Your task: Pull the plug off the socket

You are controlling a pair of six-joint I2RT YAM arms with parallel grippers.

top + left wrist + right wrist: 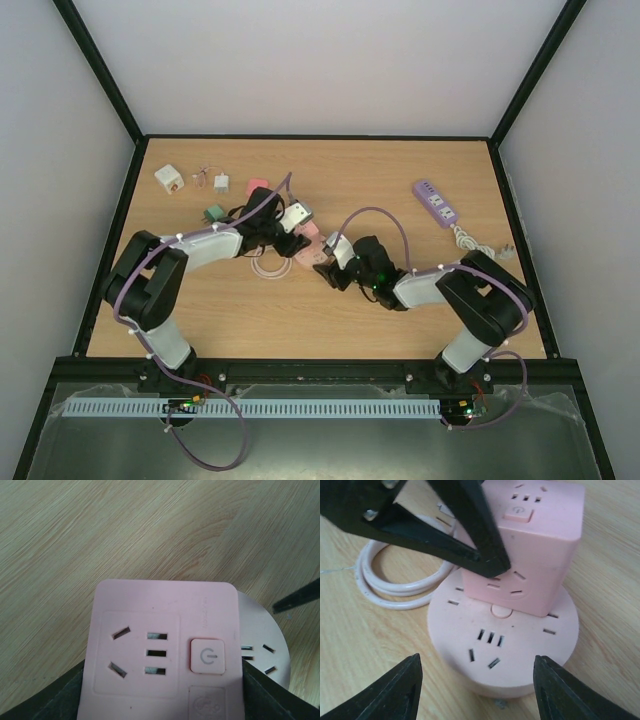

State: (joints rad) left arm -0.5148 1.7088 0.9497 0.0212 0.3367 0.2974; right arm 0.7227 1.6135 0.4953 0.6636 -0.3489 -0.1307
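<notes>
One pair is clamping: left fingers on the pink outlet cube; right fingers are straddling the round socket base apart, so it could lift.

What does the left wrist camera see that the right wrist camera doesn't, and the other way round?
Only the left wrist view looks straight down on the pink square block, showing a second button under its power button. Only the right wrist view shows the coiled pale-pink cable, most of the round pink base, the left jaws gripping the block, and the right jaws open either side of the base. Both show the block, the power button, some of the base and the wooden table.
</notes>
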